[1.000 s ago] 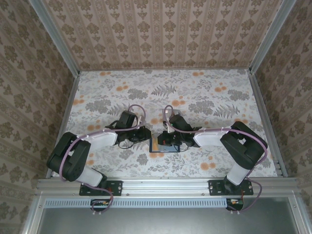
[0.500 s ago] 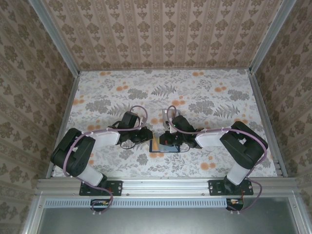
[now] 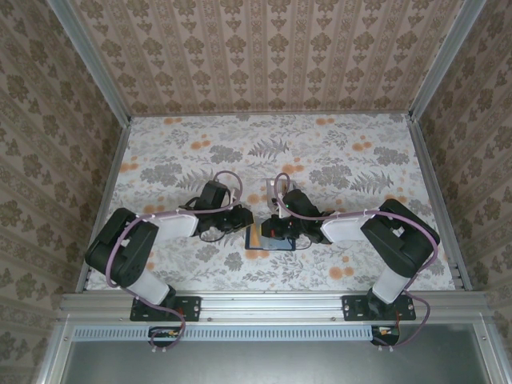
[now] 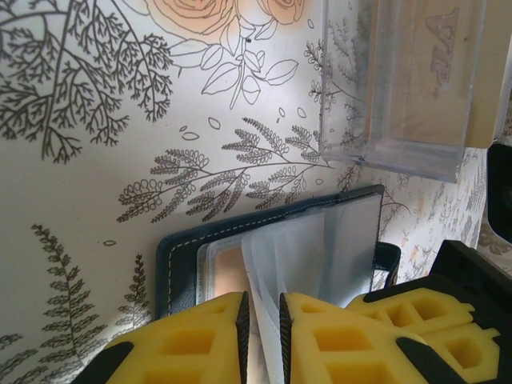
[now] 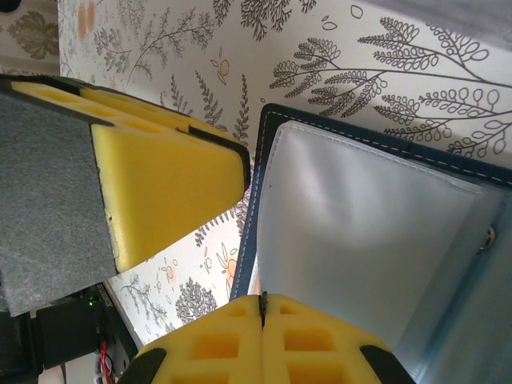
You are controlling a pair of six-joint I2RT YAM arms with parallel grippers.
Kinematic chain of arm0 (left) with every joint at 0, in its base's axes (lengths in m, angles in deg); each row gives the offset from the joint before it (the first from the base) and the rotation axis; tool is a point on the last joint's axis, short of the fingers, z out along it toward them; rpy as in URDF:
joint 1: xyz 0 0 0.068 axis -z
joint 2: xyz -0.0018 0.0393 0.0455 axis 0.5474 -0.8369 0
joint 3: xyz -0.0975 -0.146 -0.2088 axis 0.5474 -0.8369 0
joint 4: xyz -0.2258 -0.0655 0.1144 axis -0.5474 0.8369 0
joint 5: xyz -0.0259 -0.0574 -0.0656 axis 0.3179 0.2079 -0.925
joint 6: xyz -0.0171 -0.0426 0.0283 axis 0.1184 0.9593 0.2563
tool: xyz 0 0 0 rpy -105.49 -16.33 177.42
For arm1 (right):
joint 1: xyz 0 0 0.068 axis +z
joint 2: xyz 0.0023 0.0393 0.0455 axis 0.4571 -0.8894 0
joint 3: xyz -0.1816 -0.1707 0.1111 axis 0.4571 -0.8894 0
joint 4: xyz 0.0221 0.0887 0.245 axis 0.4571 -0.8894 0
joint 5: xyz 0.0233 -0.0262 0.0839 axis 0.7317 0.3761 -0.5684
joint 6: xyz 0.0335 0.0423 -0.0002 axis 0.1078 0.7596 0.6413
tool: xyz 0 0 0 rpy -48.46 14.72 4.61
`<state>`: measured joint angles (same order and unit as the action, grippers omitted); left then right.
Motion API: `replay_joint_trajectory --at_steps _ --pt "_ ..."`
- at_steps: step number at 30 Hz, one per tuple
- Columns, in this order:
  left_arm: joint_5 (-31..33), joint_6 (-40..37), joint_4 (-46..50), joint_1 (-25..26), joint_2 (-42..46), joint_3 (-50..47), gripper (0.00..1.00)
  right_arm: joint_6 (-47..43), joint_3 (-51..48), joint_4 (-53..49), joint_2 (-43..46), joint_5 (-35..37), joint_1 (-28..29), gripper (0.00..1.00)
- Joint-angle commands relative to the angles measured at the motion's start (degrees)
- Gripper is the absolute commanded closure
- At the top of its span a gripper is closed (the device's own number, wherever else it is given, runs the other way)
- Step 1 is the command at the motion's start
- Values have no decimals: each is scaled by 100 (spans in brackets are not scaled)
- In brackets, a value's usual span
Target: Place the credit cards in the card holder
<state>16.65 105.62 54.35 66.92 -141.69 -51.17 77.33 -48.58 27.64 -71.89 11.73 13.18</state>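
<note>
The left claw (image 4: 262, 302) was part open at a clear sleeve (image 4: 320, 240) of the open holder (image 4: 172, 258) while the closed right claw (image 5: 262, 302) rested at its edge.

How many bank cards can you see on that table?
2: an orange-tan card inside a clear sleeve of the open card holder, and a tan card in the clear rack. More may be hidden.

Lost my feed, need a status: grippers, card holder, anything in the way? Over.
Left gripper part open at card holder clear sleeve, holder lying open. Right gripper shut at holder's edge. Clear rack close beyond the holder.
</note>
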Motion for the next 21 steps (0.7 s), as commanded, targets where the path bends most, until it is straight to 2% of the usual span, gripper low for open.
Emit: replay_joint_trajectory --at_steps 1,21 --pt "-99 112 -109 54 -163 156 80 76 -86 106 79 -81 -31 100" --pt "-7 164 -270 51 -243 75 89 134 -250 144 220 55 -79 100"
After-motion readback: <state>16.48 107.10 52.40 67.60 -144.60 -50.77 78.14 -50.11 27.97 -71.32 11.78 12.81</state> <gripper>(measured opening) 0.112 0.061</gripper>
